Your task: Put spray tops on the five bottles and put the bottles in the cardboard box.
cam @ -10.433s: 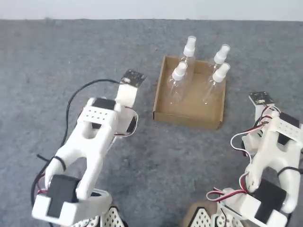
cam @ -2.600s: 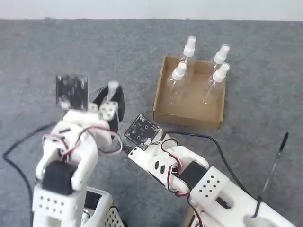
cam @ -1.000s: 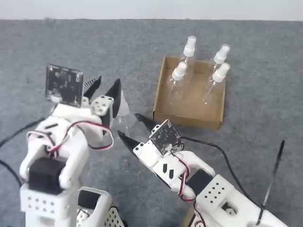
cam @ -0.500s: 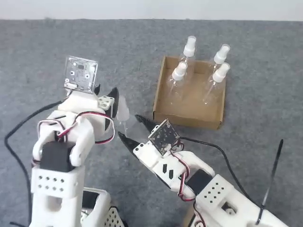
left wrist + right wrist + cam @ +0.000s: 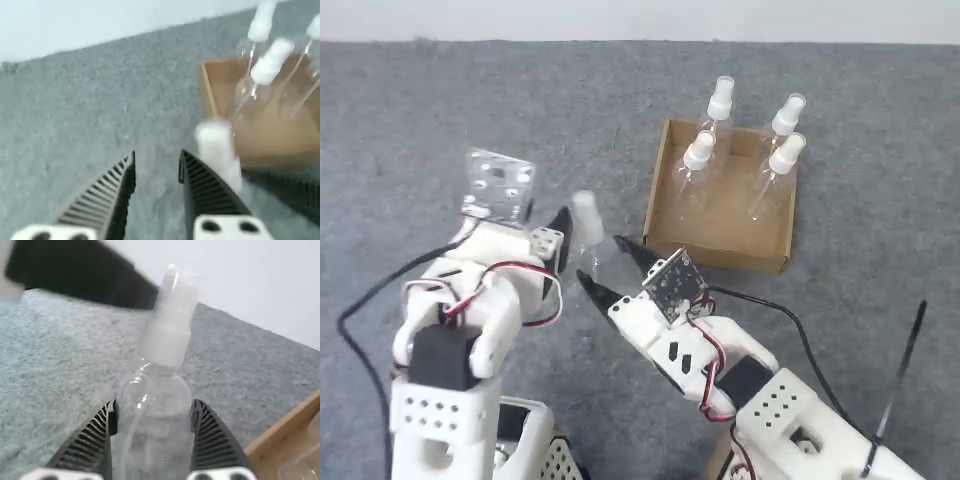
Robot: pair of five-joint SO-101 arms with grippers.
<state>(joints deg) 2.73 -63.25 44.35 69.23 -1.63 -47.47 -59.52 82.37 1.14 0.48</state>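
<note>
A clear bottle (image 5: 592,255) with a white spray top (image 5: 586,214) on it stands upright between the two arms, left of the cardboard box (image 5: 658,190). My right gripper (image 5: 601,263) is shut on the bottle's body (image 5: 152,415), with a finger on each side. My left gripper (image 5: 156,170) is open with nothing between its fingers. It sits just left of the spray top (image 5: 216,150), and in the high view it (image 5: 558,228) is close beside the bottle. Several capped bottles (image 5: 698,168) stand in the box.
The grey carpet runs all round the box. Its near wall (image 5: 715,252) lies just right of the held bottle. Black cables (image 5: 790,335) trail from the right arm across the floor. Open carpet lies to the far left.
The right gripper has moved a long way up and across to the bottle and shut on it. The left arm's wrist has turned a good way, with its gripper opening partway beside the spray top.
</note>
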